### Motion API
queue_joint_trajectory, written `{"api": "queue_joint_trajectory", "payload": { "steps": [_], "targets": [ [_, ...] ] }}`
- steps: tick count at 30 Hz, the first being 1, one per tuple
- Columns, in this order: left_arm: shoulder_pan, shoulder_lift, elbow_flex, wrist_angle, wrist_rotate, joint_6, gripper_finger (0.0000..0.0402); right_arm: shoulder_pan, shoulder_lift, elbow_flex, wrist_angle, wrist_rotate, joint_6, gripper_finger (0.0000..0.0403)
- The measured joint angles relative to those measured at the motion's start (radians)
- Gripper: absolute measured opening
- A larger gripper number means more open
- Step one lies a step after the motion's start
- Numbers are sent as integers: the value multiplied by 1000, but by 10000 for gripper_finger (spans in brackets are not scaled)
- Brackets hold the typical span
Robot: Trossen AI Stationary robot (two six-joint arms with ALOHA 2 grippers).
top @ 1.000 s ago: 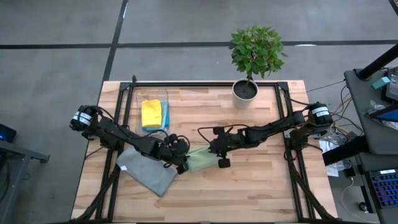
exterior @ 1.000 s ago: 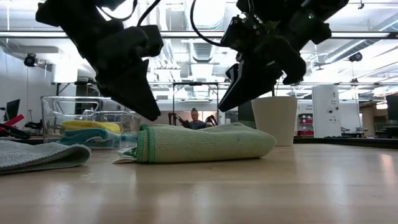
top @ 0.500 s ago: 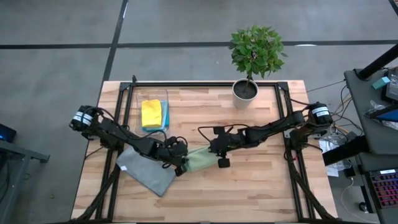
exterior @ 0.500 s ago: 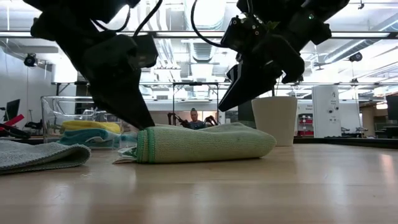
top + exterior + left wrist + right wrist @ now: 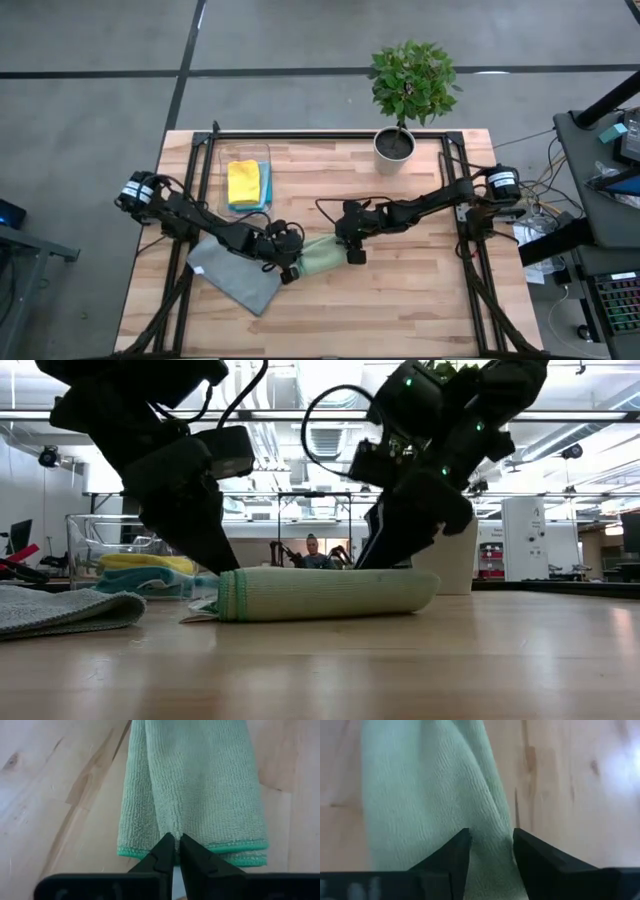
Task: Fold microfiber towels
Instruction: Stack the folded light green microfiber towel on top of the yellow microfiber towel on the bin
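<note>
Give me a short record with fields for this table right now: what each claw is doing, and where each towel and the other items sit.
left claw: shut, pinching the green-edged end of the pale green towel
right claw: fingers apart, astride a ridge at the towel's other end
grey towel: flat on the table beside the left arm
clear bin: holds the yellow towel on a blue towel
potted plant: at the table's far edge

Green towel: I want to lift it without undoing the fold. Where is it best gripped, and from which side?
Probably at its two short ends, from above. The green towel lies as a long flat roll; the left gripper is pinched on the stitched edge, and the right gripper straddles the other end.
</note>
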Motion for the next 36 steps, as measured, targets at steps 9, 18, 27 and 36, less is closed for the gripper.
{"api": "queue_joint_trajectory", "payload": {
  "steps": [9, 18, 27, 36],
  "targets": [
    [2, 0, 0, -2, -27, 20, 10, -21, 16, -1, 17, 0, -37, 67],
    [4, -1, 0, -67, -41, 18, 10, -22, 12, 0, 21, 27, -61, 9],
    [4, -2, 0, -80, -123, 14, 10, -24, 12, -2, 18, 89, -62, 9],
    [5, -2, 0, -87, -129, 17, 64, -24, 25, -10, 14, 107, -42, 16]
  ]
}}
